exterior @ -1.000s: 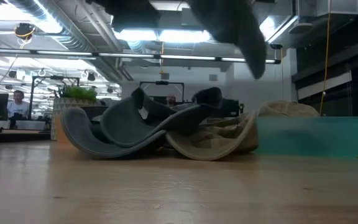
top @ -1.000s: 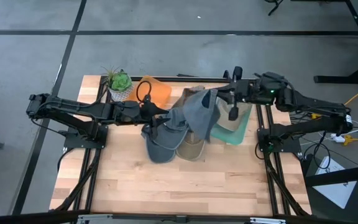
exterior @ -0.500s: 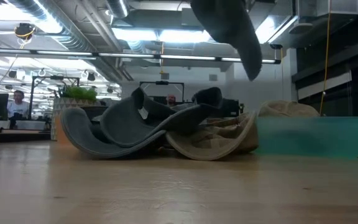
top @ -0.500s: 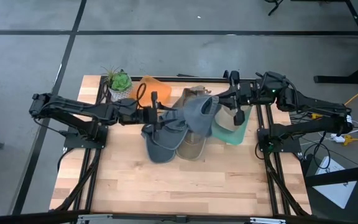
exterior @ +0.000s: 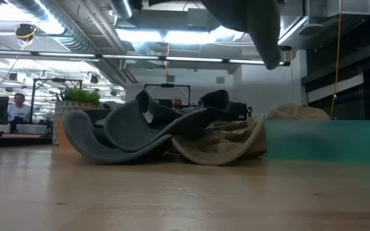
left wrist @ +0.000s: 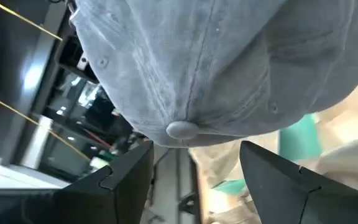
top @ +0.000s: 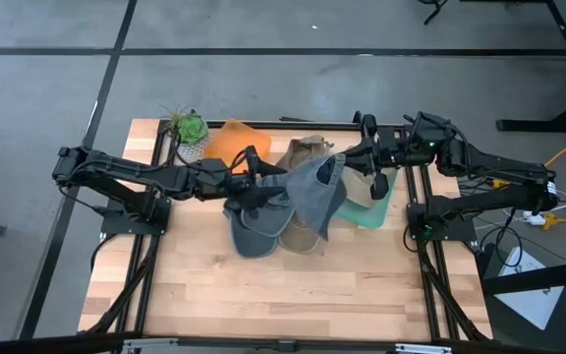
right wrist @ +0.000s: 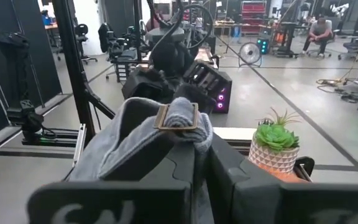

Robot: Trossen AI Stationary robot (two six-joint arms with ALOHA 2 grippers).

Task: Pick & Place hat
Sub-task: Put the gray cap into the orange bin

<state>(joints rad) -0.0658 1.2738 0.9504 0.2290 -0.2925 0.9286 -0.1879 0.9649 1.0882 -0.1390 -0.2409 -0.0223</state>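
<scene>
Your right hand point(top: 362, 162) pinches the grey hat point(top: 314, 192) by its back strap, above the worktop point(top: 263, 285); left hand point(left wrist: 191, 168) spread beside the hat. It's soft, light, floppy: grip strap or brim.

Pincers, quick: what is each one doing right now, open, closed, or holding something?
Left pincer: open, just left of the grey cap, not gripping it.
Right pincer: closed on the grey cap's back strap, holding it up above the table.

left gripper point(left wrist: 194, 180) spread — right gripper point(right wrist: 201, 168) clamped
</scene>
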